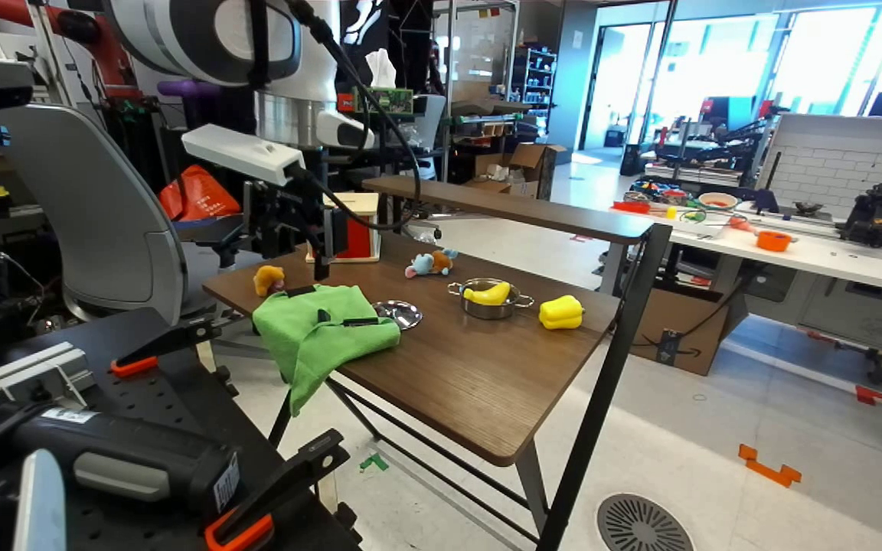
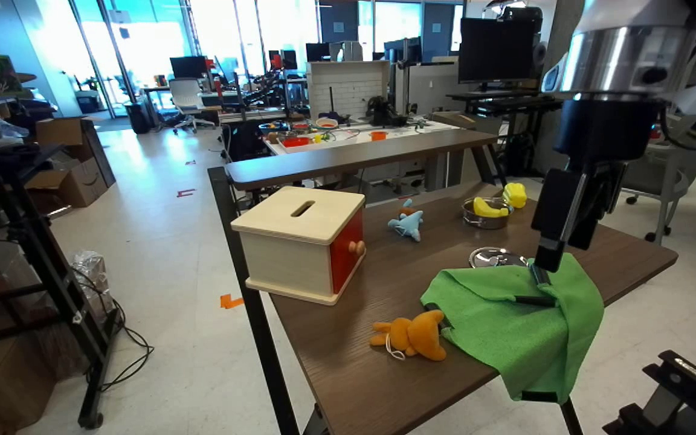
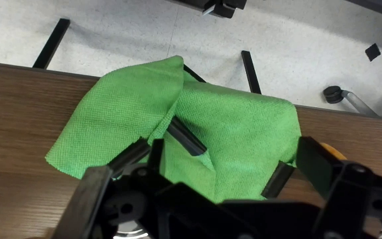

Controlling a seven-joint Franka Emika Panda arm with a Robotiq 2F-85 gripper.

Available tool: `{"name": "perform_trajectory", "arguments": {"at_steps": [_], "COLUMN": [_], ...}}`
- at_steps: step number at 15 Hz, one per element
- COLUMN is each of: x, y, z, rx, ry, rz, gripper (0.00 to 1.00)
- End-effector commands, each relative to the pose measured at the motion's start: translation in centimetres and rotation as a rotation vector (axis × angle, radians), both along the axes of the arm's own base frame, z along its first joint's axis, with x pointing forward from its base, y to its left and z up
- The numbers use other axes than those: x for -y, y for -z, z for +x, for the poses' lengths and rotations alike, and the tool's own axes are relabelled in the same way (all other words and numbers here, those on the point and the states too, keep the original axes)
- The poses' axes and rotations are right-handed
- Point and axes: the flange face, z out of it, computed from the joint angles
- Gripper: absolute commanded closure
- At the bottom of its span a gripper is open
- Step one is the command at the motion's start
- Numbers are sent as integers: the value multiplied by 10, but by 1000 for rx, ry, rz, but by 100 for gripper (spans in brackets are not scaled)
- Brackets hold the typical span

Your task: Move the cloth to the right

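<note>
A green cloth with black strips lies rumpled on the brown table (image 1: 472,375) in both exterior views (image 1: 318,337) (image 2: 505,338). Part of it hangs over the table edge. In the wrist view the cloth (image 3: 240,122) has a folded-over part on the left, with a black strip near its middle. My gripper (image 3: 232,144) is open, its fingers spread wide with cloth showing between them and nothing held. In an exterior view the gripper (image 2: 562,248) is over the cloth, one fingertip near a raised black strip. I cannot tell whether it touches.
An orange plush toy (image 2: 411,335) lies beside the cloth. A shiny metal lid (image 1: 399,314) lies at its other side. Farther along are a blue plush toy (image 1: 432,263), a metal pot (image 1: 491,310) holding a banana, a yellow pepper (image 1: 561,312) and a wooden box (image 2: 293,260).
</note>
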Motion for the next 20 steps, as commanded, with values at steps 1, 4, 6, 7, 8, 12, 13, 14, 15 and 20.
{"name": "perform_trajectory", "arguments": {"at_steps": [1,4,6,7,8,12,13,14,15,20], "x": [9,18,23,25,26,39,44,49,56,98], "y": [33,60,77,85,91,115,119,120,121,124], "z": [20,29,35,38,42,57,61,63,65,71], "rx": [-36,-76,-101,-106,-109,-108,-110,-112,-109,-108], "ry": [55,85,104,111,119,167,186,205,225,340], "rz": [0,-25,-40,-47,-54,-89,-95,-99,-107,-141], "gripper": [0,0,0,0,0,0,0,0,0,0]}}
